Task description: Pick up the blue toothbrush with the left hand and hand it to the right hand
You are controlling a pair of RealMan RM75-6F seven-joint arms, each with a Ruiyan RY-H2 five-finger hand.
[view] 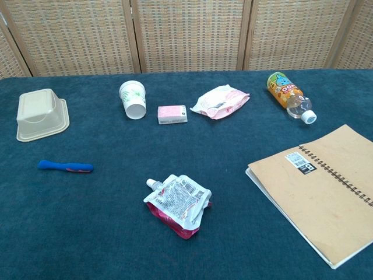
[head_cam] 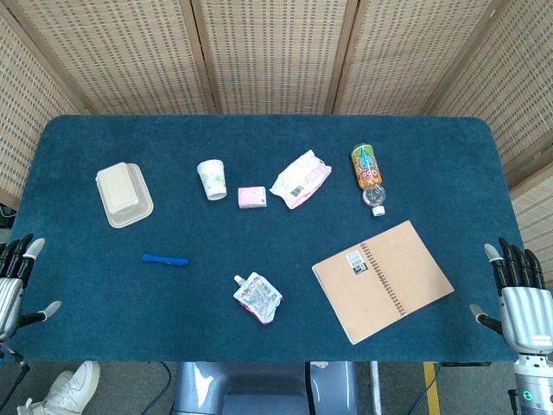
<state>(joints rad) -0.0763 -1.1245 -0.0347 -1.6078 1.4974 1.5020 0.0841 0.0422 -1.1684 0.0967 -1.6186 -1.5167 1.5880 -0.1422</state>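
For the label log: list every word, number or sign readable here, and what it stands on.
Nothing reads cleanly.
Bottle: colourful cartoon label, letters too blurred.
Notebook: black-and-white sticker, print too small.
Pouch: barcode and small print, unreadable.
Wipes pack: dark printed label, unreadable.
Pink box: faint print, unreadable.
Cup: green pattern, no legible words.
Toothbrush and tray: no text visible.
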